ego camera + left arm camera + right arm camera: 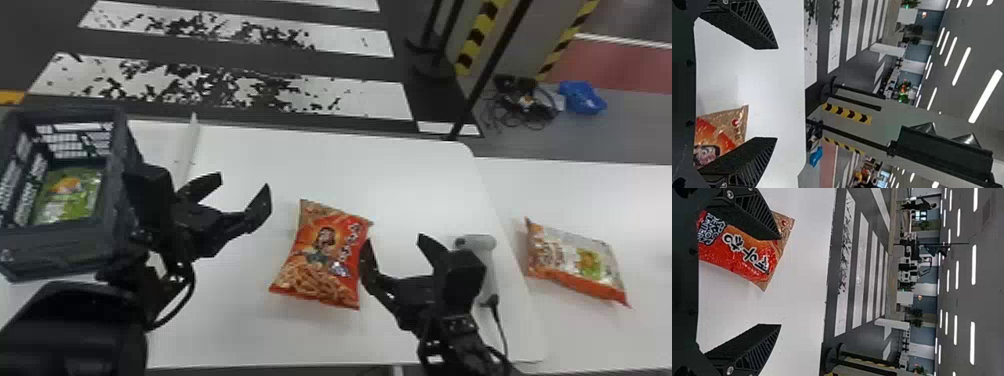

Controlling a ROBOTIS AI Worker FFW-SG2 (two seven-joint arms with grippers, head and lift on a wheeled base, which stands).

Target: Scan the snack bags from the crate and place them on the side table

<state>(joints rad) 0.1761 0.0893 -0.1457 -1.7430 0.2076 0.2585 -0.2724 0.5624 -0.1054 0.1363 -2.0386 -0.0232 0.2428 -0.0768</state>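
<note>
Clearly, the jaws stand spread and empty on both the left gripper (244, 181) and right gripper (394, 239). Between them, a red snack bag (325, 255) lies on the counter (280, 155). Beside the right gripper sits a scanner (489, 275); farther right, an orange-edged bag (570, 257) lies on the side counter (590, 192). Far left, the crate (55, 252) holds a green bag (72, 197).
</note>
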